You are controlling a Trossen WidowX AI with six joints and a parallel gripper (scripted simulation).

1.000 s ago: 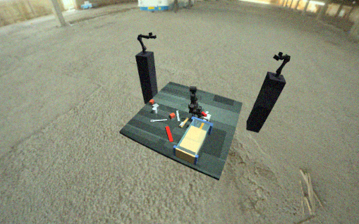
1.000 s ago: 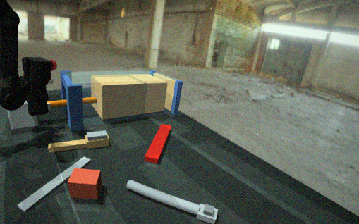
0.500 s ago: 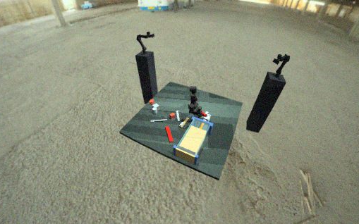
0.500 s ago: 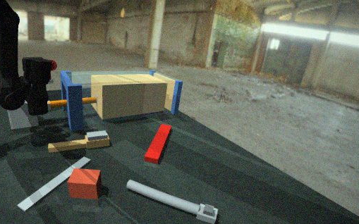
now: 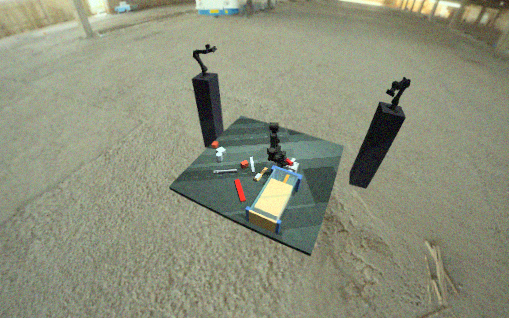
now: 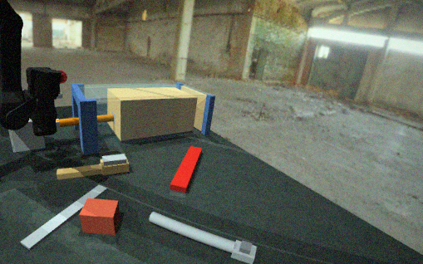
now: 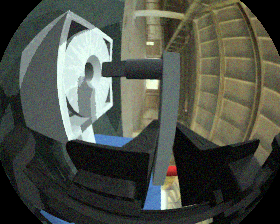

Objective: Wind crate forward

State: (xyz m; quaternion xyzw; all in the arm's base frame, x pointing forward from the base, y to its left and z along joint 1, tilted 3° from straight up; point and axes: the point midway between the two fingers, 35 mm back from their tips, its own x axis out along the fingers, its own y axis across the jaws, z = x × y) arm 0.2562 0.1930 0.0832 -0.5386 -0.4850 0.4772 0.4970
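Observation:
The crate (image 5: 274, 198) (image 6: 157, 118) sits flat in the clear-panelled cubby, set back from the blue frame (image 6: 88, 126) at its mouth. An orange strap (image 5: 286, 178) (image 6: 105, 118) runs from the crate through the mouth toward the winch (image 6: 22, 140) (image 7: 41, 80). The winch's round hole (image 7: 89, 70) shows in the wrist view. My gripper (image 7: 164, 124) is shut on the grey crank arm of the winch handle (image 7: 168, 105). Its dark key (image 7: 113, 69) points at the hole, its tip close to it and apparently outside. A red knob (image 6: 63, 76) shows beyond the gripper.
A red bar (image 5: 240, 190) (image 6: 186, 169), a wooden tool (image 6: 81, 171), a white strip (image 6: 61, 217), a red block (image 6: 99, 217) and a white rod with a square head (image 6: 193, 232) lie beside the cubby. Small white and red blocks lie farther off. Two other arms stand on pedestals.

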